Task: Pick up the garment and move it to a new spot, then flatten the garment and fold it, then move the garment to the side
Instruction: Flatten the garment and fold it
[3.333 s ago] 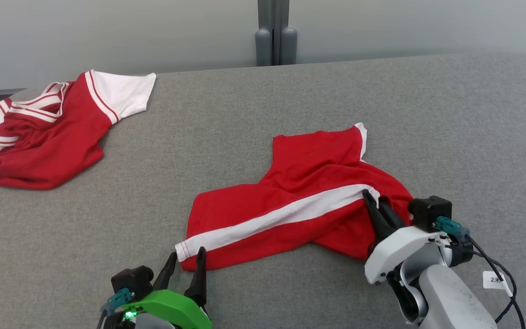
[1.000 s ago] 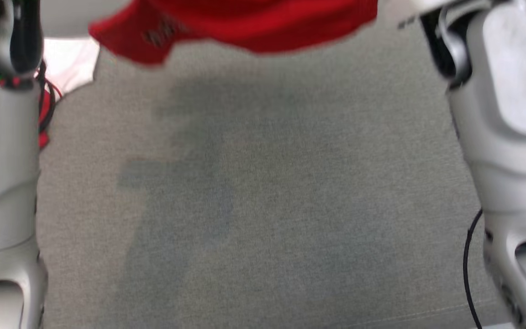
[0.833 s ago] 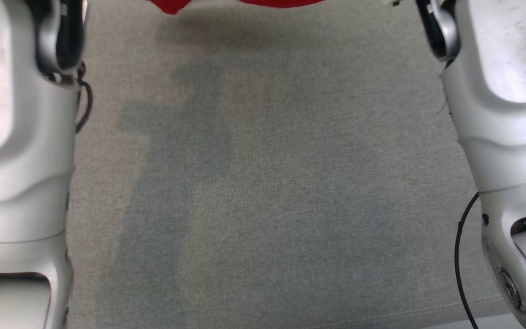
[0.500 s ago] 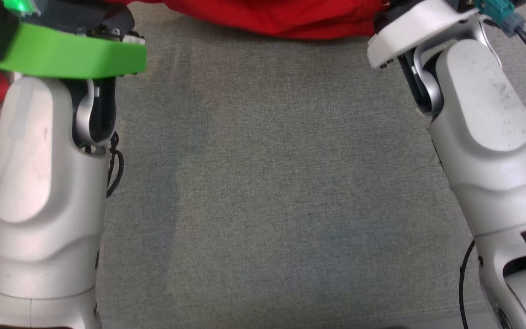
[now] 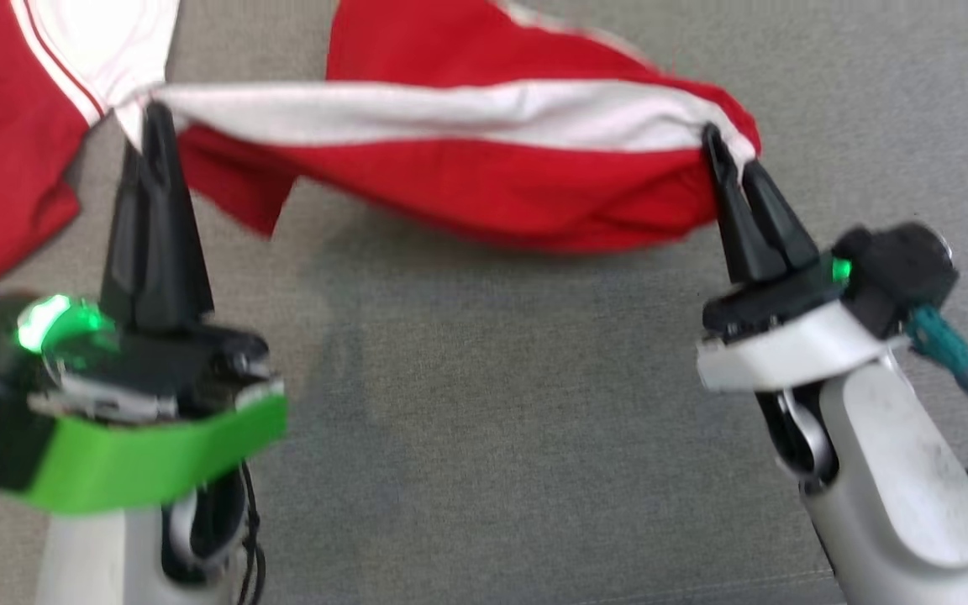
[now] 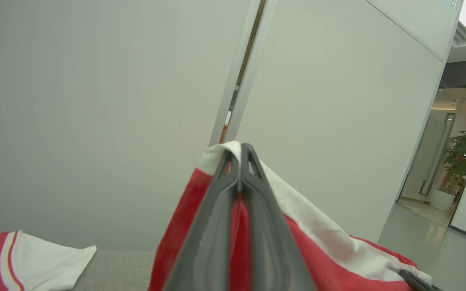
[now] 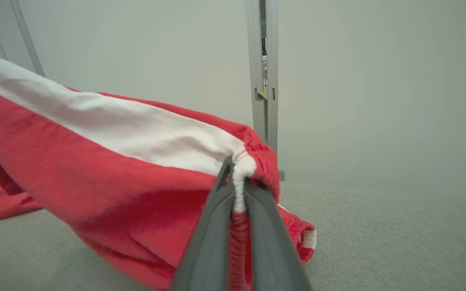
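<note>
Worked over a broad desk (image 5: 492,403) covered in grey, coarse-woven cloth, flat and matte. Held the garment (image 5: 484,176) above it as a slack span between two grips, with the near edge lifted off the cloth, judged to be for shifting it to a fresh spot before any flattening. Could not tell from the blurred head view whether the far red flap trailed on the desk. Soft red knit, limp and sagging in the middle, with a wide white band along the top edge and a gathered, ribbed waistband at the right end. Noted a second red-and-white jersey (image 5: 5,151) crumpled at the far left, its white sleeve near the left grip. Had the left end effector (image 5: 150,118) pinched closed on the white band's left corner and the right end effector (image 7: 233,163) clamped on the bunched waistband. Long dark tapered fingers (image 6: 217,218) pressed together with cloth between, set at opposite ends so as to draw the fabric wide.
</note>
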`<state>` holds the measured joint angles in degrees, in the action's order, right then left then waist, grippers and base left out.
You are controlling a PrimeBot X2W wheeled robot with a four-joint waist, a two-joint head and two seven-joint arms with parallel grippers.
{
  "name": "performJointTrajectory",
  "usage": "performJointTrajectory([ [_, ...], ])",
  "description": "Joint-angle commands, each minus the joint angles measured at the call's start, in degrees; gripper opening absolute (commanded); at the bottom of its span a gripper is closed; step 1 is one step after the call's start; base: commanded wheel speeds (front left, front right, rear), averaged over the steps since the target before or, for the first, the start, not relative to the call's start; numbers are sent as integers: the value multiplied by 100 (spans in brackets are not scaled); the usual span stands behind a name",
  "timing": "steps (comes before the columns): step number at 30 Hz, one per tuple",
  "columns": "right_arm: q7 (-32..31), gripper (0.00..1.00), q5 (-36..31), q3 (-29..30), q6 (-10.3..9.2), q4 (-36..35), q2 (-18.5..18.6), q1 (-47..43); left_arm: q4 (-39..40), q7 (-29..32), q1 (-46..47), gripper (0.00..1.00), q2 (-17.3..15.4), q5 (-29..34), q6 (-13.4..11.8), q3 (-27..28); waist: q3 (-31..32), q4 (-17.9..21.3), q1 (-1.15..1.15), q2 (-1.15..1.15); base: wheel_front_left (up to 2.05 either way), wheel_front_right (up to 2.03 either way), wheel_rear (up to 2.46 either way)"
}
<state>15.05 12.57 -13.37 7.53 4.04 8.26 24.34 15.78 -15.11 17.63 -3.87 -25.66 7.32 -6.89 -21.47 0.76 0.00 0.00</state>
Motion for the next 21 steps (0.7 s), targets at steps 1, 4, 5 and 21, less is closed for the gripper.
performJointTrajectory([
  [1,17,0,-25,9,-8,-187,-7,-347,209,-5,-372,0,22,145,15,-17,633,122,0,0,0,0,0],
  [4,18,0,-30,63,-8,-615,11,-982,625,-5,-1026,0,27,392,16,-155,929,148,0,0,0,0,0],
  [5,17,0,-28,88,-8,-713,13,-1161,686,-5,-1219,0,32,399,16,-190,1006,158,0,0,0,0,0],
  [21,19,0,186,242,-8,-95,-213,-1975,-731,-3,-1522,0,-183,67,15,-216,849,518,0,0,0,0,0],
])
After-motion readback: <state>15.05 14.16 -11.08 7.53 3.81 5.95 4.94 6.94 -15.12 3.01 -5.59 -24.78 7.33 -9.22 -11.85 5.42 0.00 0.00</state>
